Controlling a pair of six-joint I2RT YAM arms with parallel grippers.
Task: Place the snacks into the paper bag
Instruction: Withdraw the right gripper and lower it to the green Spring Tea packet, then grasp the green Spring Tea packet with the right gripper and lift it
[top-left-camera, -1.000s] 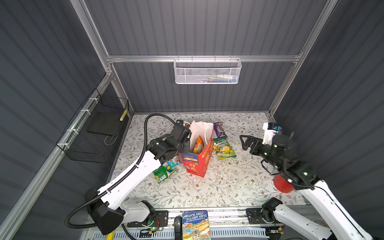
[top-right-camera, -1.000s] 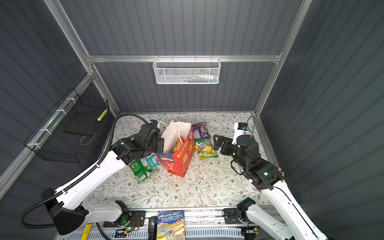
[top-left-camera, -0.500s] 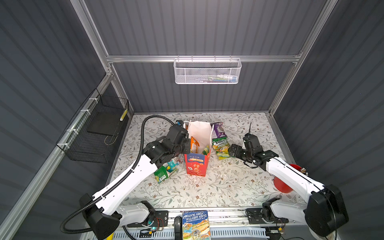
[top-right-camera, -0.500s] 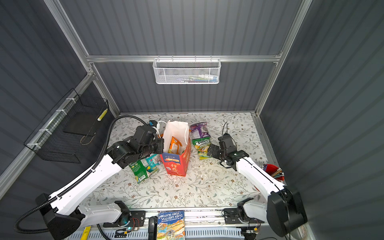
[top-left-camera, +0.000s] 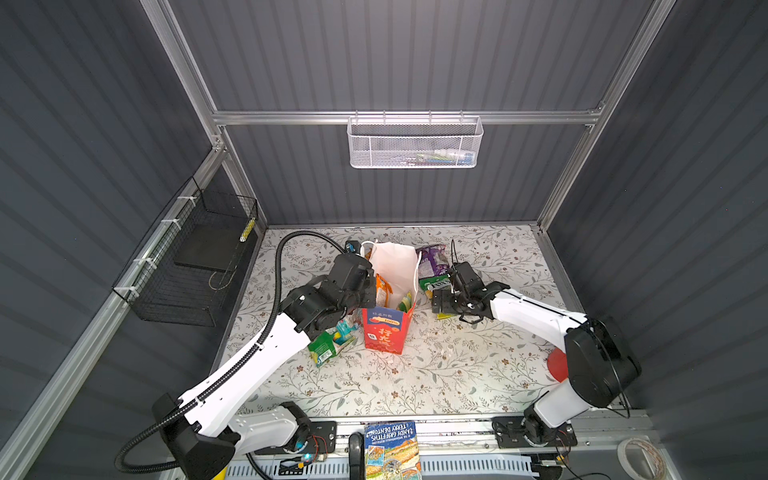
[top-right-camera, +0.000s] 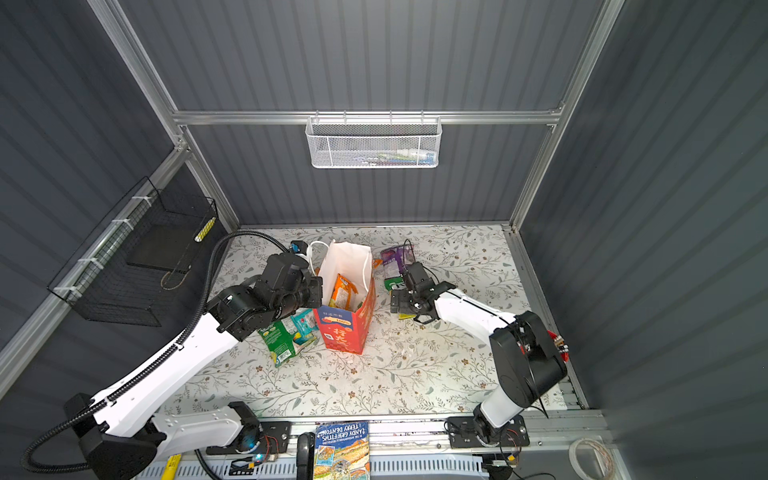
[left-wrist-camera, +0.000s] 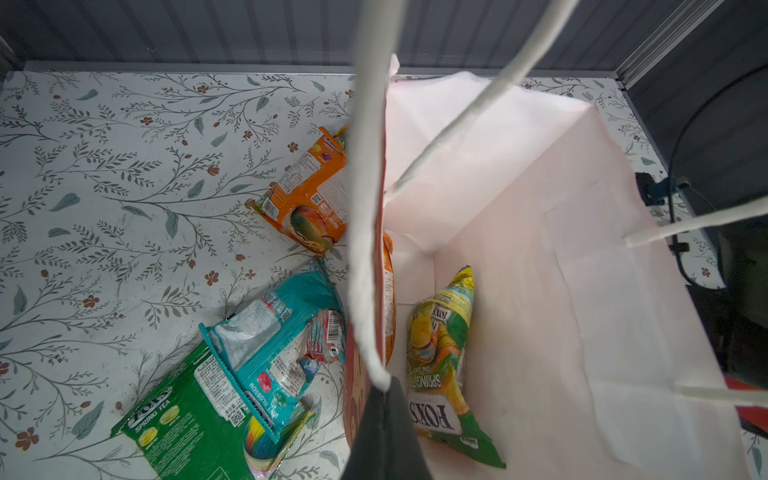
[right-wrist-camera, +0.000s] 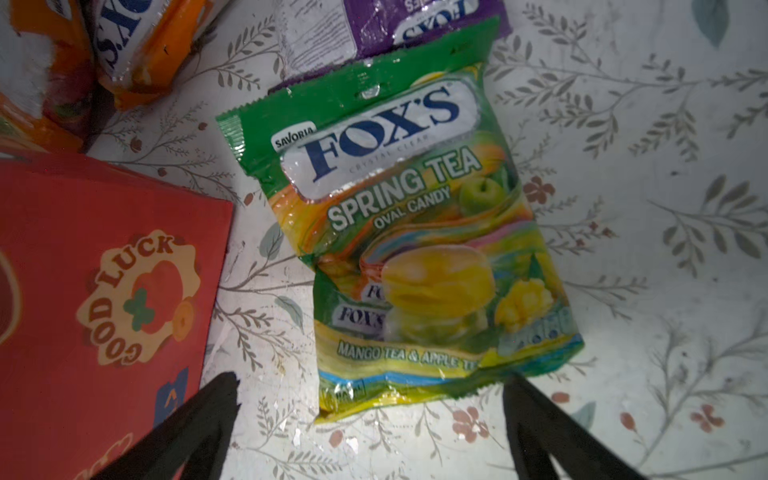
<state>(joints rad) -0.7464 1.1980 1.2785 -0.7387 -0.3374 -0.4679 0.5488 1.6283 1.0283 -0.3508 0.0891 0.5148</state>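
The red paper bag (top-left-camera: 388, 332) stands upright mid-table with its mouth open. My left gripper (left-wrist-camera: 384, 390) is shut on the bag's left wall at the rim, beside a white cord handle (left-wrist-camera: 370, 208). Inside the bag lie a green-yellow FOX'S snack (left-wrist-camera: 440, 353) and an orange one (top-right-camera: 343, 291). Left of the bag, green (left-wrist-camera: 183, 419), teal (left-wrist-camera: 274, 332) and orange (left-wrist-camera: 311, 195) packets lie on the table. My right gripper (right-wrist-camera: 370, 378) is open just above the near end of a green-yellow Spring Tea packet (right-wrist-camera: 415, 232). A purple packet (right-wrist-camera: 415, 25) lies partly under that packet's far end.
A red cup (top-left-camera: 557, 363) sits behind my right arm near the right edge. A blue book (top-left-camera: 390, 449) lies on the front rail and a tape roll (top-left-camera: 638, 457) at the front right. A black wire basket (top-left-camera: 195, 266) hangs on the left wall, a white mesh basket (top-left-camera: 415, 143) on the back wall.
My right arm has swung down and left from beside the cup, so its open gripper now hangs over the green-yellow packet. The bag has turned more upright in my left gripper's hold.
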